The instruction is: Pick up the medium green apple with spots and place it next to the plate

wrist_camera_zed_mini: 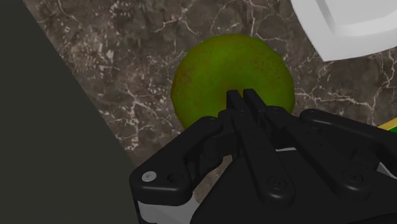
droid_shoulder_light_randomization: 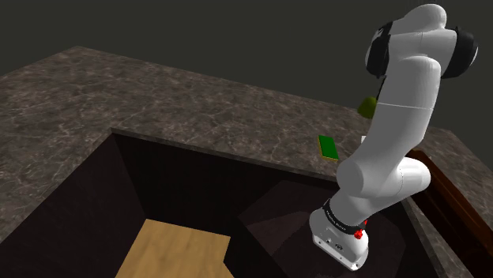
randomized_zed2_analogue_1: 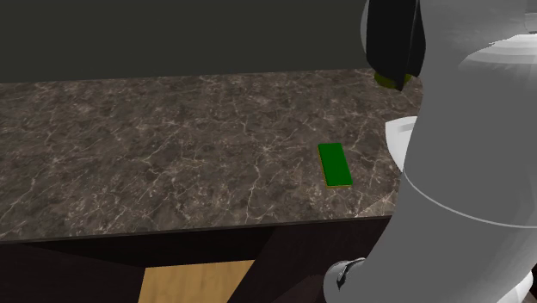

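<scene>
The green apple point(wrist_camera_zed_mini: 234, 76), flecked with brownish spots, sits on the dark marbled counter point(wrist_camera_zed_mini: 140, 95) directly under the gripper point(wrist_camera_zed_mini: 242, 95); the two black fingers are pressed together in front of it and pinch nothing; a white plate point(wrist_camera_zed_mini: 356, 25) lies just beside the apple with a strip of counter between them. In the shoulder view the apple point(droid_shoulder_light_randomization: 367, 105) peeks out at the upper right of the frame behind the white arm point(droid_shoulder_light_randomization: 395, 142); in the second exterior view a sliver of it point(randomized_zed2_analogue_1: 391, 81) shows at the upper right under a black joint, with the plate's rim point(randomized_zed2_analogue_1: 398, 139) below it. A flat green rectangle point(randomized_zed2_analogue_1: 335, 163) lies on the counter right of centre in that view; a wooden surface point(randomized_zed2_analogue_1: 198, 280) shows at the bottom edge below the counter.
</scene>
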You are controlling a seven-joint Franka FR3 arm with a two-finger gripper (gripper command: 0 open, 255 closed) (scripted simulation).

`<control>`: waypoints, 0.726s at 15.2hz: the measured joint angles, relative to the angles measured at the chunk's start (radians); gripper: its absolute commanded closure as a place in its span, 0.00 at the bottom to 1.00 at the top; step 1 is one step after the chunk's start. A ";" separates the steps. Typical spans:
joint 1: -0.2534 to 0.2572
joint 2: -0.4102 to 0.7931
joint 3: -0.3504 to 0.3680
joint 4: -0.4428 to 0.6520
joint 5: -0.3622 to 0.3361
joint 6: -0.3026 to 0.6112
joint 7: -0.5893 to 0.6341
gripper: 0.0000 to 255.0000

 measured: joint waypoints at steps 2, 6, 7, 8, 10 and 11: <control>0.002 0.005 0.003 -0.023 0.004 0.026 0.000 1.00; 0.005 0.013 0.008 -0.066 0.011 0.075 -0.003 1.00; 0.004 0.018 0.010 -0.072 0.014 0.084 -0.003 1.00; 0.000 0.025 0.013 -0.075 0.019 0.092 -0.005 1.00; 0.001 0.029 0.015 -0.079 0.022 0.100 -0.004 1.00; 0.001 0.028 0.015 -0.081 0.022 0.102 -0.004 1.00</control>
